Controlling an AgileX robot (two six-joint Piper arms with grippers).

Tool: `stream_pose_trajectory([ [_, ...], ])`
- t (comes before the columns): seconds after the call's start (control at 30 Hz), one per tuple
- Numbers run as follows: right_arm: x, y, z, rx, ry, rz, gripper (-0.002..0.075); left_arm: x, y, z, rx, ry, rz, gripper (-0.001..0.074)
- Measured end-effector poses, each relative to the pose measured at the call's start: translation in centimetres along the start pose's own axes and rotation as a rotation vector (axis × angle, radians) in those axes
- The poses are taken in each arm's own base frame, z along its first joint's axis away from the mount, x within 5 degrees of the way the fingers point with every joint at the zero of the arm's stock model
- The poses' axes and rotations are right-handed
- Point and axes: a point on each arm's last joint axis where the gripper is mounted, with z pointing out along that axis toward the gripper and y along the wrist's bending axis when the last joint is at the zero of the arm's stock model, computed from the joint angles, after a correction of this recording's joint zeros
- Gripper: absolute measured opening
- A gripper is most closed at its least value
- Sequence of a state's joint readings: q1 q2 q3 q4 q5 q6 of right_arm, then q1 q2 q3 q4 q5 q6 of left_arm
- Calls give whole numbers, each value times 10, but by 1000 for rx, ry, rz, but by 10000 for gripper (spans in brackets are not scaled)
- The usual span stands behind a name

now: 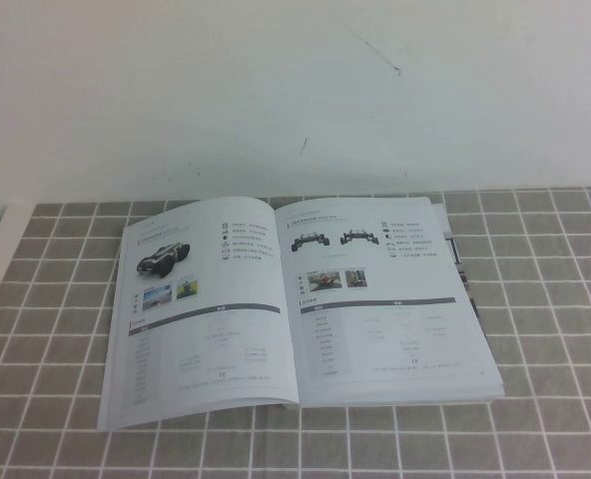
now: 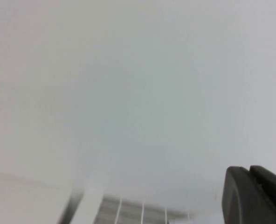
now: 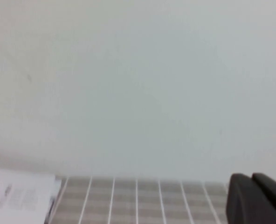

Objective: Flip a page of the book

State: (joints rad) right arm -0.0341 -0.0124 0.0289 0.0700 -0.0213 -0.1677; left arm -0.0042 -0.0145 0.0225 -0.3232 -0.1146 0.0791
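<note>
As far as the high view goes, looking at the book [image 1: 295, 309] lying open and flat near the middle of the grey-tiled desk [image 1: 535, 419], spine running away from the robot. Seeing the page [image 1: 380, 299] sitting on the right half, showing 2 small black chassis up top, 2 little photos under them and a grey-barred table below, bowing up a bit toward the spine and otherwise resting on the stack. Noticing the left-hand page [image 1: 201, 309] carrying 1 black wheeled vehicle plus a blue and a yellow photo. Spotting edges of lower sheets [image 1: 472, 289] peeking out past the right side. Getting plain white wall [image 1: 295, 90] behind it all.

Catching only a dark bit of the left gripper [image 2: 254, 196] at the edge of its own wrist view, facing mostly wall with a strip of tiles beyond. Same deal with the right gripper [image 3: 257, 198], hanging apart from a book corner. Keeping both clenched.
</note>
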Motion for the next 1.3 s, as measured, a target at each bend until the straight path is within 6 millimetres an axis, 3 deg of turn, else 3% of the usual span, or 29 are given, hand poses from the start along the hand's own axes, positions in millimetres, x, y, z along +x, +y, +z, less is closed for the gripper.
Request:
stream_pose_trajectory([
  [0.13,-16,-3,-1,30,-177,12,-3,-20,3,-2,-22,-219,-66,-4],
  [0.37,-30,-6,-5,61,-342,34,-3,-31,4,-6,-30,-355,-113,-4],
  [0.57,-61,-12,-21,115,-677,52,-3,-51,3,-16,58,-599,-307,-4],
  [0.7,-100,-14,-35,111,-784,44,-3,-73,-9,-18,148,-613,-283,-4],
  [0.87,-164,-11,-64,63,-904,-37,-3,-138,-33,-36,221,-647,-149,-4],
  [0.97,-201,-12,-71,51,-841,-84,-3,-182,-45,-51,221,-654,-72,-4],
  [1.1,-231,-18,-56,66,-654,-79,-3,-221,-54,-51,157,-561,22,-4],
  [1.2,-243,-23,-26,83,-410,-68,-3,-232,-53,-32,65,-382,66,-4],
  [1.3,-238,-26,9,79,-148,-28,-3,-221,-47,2,-35,-117,69,-4],
])
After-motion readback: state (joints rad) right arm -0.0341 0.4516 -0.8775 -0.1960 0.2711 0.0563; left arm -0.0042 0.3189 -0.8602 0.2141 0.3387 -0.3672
